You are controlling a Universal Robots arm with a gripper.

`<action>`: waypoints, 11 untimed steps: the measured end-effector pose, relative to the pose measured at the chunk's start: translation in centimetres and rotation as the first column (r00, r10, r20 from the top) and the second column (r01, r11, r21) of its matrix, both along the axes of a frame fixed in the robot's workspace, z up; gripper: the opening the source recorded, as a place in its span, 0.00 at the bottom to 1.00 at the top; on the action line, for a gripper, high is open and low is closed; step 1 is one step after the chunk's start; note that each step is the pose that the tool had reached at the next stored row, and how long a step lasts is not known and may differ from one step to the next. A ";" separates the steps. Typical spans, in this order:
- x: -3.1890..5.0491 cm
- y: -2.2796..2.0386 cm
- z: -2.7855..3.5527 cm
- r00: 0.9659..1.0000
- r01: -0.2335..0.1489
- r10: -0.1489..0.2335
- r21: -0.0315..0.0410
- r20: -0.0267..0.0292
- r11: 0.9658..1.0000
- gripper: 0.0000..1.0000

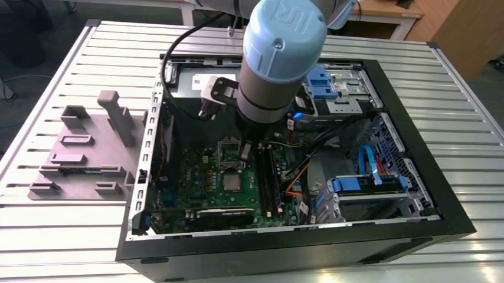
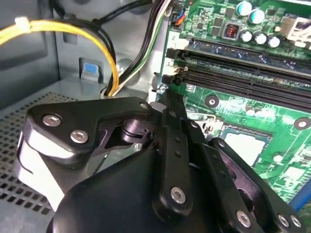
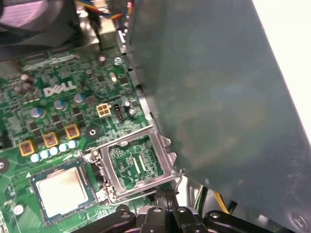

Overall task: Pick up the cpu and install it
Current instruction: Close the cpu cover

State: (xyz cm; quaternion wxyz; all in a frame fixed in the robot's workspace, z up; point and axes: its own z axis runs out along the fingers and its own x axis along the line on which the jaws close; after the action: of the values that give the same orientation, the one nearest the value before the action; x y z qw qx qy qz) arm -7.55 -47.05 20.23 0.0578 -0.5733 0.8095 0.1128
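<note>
The cpu (image 3: 63, 189), a flat square chip with a shiny silver top, lies flat in its socket on the green motherboard (image 3: 58, 111). It is also seen as the cpu (image 1: 232, 181) in the exterior view and the cpu (image 2: 245, 145) in the second wrist view. Beside it the socket's metal bracket (image 3: 136, 165) stands flipped open. My gripper (image 1: 242, 152) hangs inside the PC case, just above the board. Its fingers look shut with nothing between them, and the gripper (image 3: 165, 193) has its tip at the open bracket's edge, apart from the cpu. In the second wrist view the gripper (image 2: 171, 99) points at the board.
The open black PC case (image 1: 409, 118) walls me in. Memory slots (image 2: 243, 77) and yellow and black cables (image 2: 109, 58) lie close to the gripper. Drive bays with blue clips (image 1: 366, 183) fill the exterior view's right. A mauve-grey tray (image 1: 79, 153) stands outside the case on the slatted table (image 1: 63, 236).
</note>
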 end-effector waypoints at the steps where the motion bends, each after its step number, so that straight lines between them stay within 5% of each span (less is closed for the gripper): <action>1: -0.10 0.02 0.00 1.000 0.006 -0.006 0.000 0.000 1.000 0.11; 11: -0.82 0.07 -0.03 1.000 0.029 -0.029 0.000 0.001 1.000 0.11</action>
State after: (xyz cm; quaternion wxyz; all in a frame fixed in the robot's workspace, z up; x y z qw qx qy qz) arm -8.37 -46.98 20.20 0.0595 -0.5617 0.8176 0.1117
